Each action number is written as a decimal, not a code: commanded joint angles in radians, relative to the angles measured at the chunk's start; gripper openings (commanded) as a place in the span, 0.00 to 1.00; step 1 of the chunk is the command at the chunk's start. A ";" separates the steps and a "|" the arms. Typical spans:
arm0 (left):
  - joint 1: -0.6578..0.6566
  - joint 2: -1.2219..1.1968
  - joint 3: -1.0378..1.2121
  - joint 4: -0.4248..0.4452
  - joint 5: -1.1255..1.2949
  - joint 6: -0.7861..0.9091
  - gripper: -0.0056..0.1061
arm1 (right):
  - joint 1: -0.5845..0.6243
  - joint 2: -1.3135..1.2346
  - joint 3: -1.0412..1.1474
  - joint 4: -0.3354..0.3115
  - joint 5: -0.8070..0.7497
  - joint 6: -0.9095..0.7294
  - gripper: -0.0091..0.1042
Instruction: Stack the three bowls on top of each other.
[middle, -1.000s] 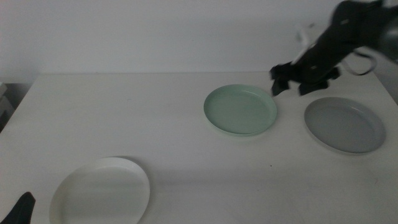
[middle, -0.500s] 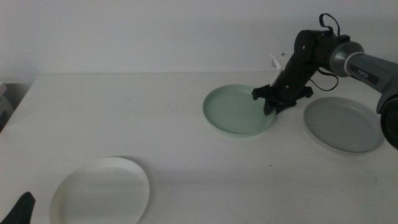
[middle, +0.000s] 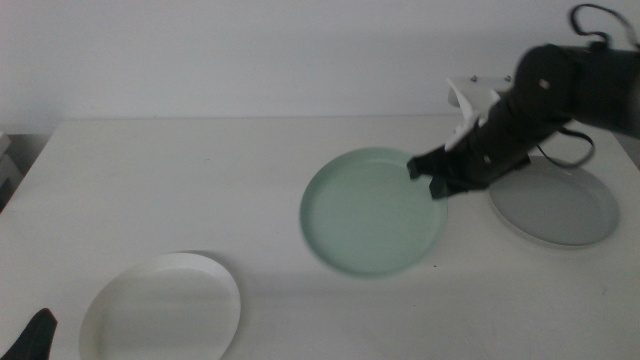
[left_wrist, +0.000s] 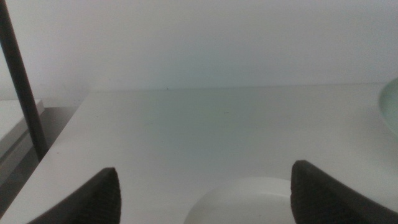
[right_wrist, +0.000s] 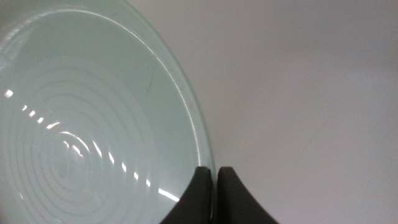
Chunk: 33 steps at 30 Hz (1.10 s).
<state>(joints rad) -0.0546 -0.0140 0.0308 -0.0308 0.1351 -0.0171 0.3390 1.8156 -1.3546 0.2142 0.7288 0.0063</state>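
Three bowls are in play, and we have just one of them in hand. Our right gripper (middle: 432, 180) is clamped narrow on the right-hand rim of the mint green bowl (middle: 372, 212); the right wrist view shows the two jaws pinched together with the thin rim between them. The bowl looks lifted clear of the table (middle: 200, 180), roughly mid-table and tilted a little, though we cannot be sure how high it rides.

The grey bowl (middle: 555, 205) lies flat on the right, just beside the gripper. The white bowl (middle: 160, 308) sits at the near left, well apart from both. Our left gripper (left_wrist: 202, 196) waits at the near left edge, jaws spread wide, holding nothing, with the white bowl just ahead of it.

We judge this the first carry of the stack. Next we must bring the green bowl, as the base, level over the near middle of the table, lower it and release. A one-sided rim pinch could let the bowl swing or slip.
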 joint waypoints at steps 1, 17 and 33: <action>-0.005 -0.010 -0.005 -0.012 -0.071 -0.010 0.95 | 0.043 -0.139 0.089 0.030 -0.067 -0.006 0.07; -0.005 -0.010 -0.005 -0.012 -0.071 -0.010 0.95 | 0.195 -0.180 0.494 0.139 -0.305 0.036 0.07; -0.005 -0.010 -0.005 -0.012 -0.071 -0.010 0.95 | 0.067 -0.277 0.448 0.128 -0.233 0.037 0.61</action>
<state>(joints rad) -0.0546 -0.0140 0.0308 -0.0308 0.1351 -0.0171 0.4462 1.6139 -0.8632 0.3485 0.4996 0.0442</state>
